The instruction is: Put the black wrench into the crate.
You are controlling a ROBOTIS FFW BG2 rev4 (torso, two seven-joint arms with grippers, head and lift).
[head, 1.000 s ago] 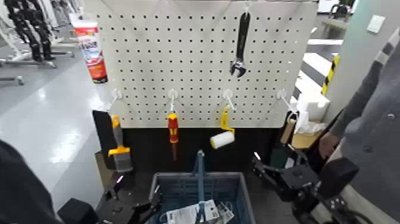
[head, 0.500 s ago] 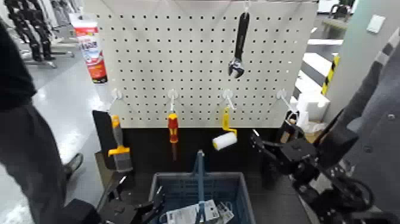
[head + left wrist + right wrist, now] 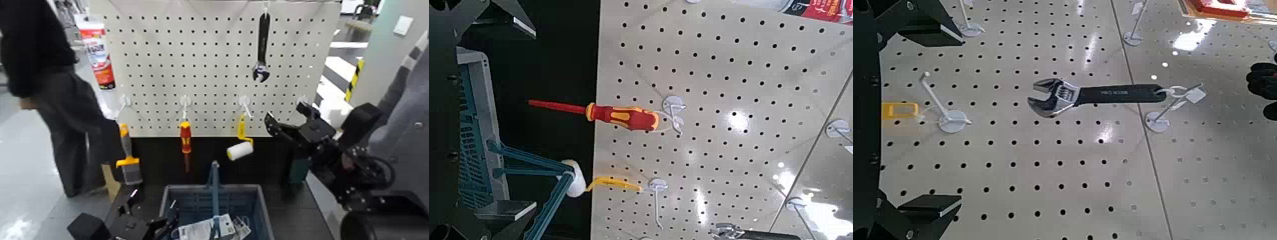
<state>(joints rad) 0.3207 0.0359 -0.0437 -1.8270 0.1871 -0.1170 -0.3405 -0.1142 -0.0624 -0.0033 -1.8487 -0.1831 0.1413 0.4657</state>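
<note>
The black wrench [image 3: 262,45] hung from a hook [image 3: 265,6] high on the pegboard [image 3: 191,57], its jaw end down, outside the crate [image 3: 167,203]. It hung nearer to upright than it had 1 second earlier, when its jaw end leaned more to the left in the head view. The right gripper [image 3: 285,115] had risen from its lower place at the right of the crate and was now in front of the board's lower right part, below the wrench and apart from it. Its fingers stood wide, with nothing between them. The left gripper [image 3: 154,200] stayed low beside the crate's left side, its fingers also wide and empty. At the far left, a person [image 3: 54,89] had come into fuller view, standing beyond the board; earlier only dark clothing showed there. The right wrist view showed the wrench's silvery open jaw and the hook at its handle end up close, but not the crate. The left wrist view caught only a small part of the wrench at its edge, while showing the screwdriver [image 3: 186,137] and the paint roller [image 3: 240,150], both on the board's lower hooks. Only the head view showed the white packages [image 3: 204,228] inside the crate, the yellow-handled scraper [image 3: 128,156] at the lower left and the whole tube [image 3: 97,56] above it.
</note>
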